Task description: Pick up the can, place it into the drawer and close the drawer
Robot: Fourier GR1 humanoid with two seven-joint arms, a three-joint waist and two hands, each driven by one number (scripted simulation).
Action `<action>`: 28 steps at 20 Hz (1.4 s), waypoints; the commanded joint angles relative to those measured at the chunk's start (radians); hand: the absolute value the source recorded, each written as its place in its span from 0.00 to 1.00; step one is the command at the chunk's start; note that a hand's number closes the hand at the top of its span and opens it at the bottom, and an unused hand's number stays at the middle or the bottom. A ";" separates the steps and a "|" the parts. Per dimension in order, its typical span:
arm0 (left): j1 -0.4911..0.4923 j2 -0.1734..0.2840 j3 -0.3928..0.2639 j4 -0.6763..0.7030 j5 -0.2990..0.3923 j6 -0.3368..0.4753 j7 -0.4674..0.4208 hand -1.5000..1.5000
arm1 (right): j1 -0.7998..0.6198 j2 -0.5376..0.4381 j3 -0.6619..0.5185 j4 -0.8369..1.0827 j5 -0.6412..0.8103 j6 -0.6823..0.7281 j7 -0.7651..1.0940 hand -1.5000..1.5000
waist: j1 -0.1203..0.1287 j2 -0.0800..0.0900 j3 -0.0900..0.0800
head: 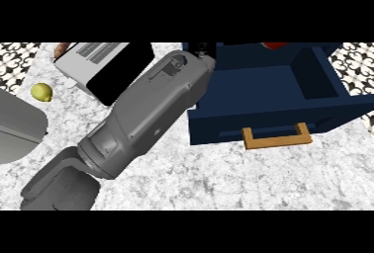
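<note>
The black hand [203, 48] at the end of the long grey forearm [146, 113] shows only as a sliver at the view's top edge, so its fingers cannot be read. A small red object [274, 45] over the open navy-blue drawer [277, 86] is cut off there too. The grey rounded appliance [18, 126] runs off the left edge. The drawer's far corner is hidden behind the forearm.

A single head view looks steeply down on the counter [219, 178] from close above. The open drawer [270, 94] fills the upper right; a forearm [146, 113] crosses the middle.
</note>
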 commanded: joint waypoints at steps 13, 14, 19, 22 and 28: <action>0.016 0.000 -0.132 0.019 0.155 0.123 -0.090 0.00 | -0.062 -0.045 -0.003 0.005 -0.018 -0.028 0.039 0.00 | -0.016 0.006 0.000; 0.030 0.000 -0.125 0.048 0.149 0.087 -0.109 0.00 | -0.023 -0.019 -0.025 0.044 -0.016 0.022 -0.016 0.00 | -0.008 0.003 0.000; 0.020 0.000 -0.134 0.033 0.200 0.096 -0.126 0.00 | -0.110 -0.045 -0.014 0.024 0.108 0.004 -0.062 0.00 | -0.006 0.009 0.000; 0.029 0.000 -0.128 0.014 0.210 0.088 -0.155 0.00 | -0.144 -0.107 -0.038 -0.041 0.224 0.034 -0.123 0.00 | 0.005 0.008 -0.001; 0.001 0.000 -0.121 0.024 0.236 0.059 -0.201 0.00 | -0.205 -0.073 0.069 -0.101 0.393 0.043 -0.176 0.00 | 0.032 0.005 -0.001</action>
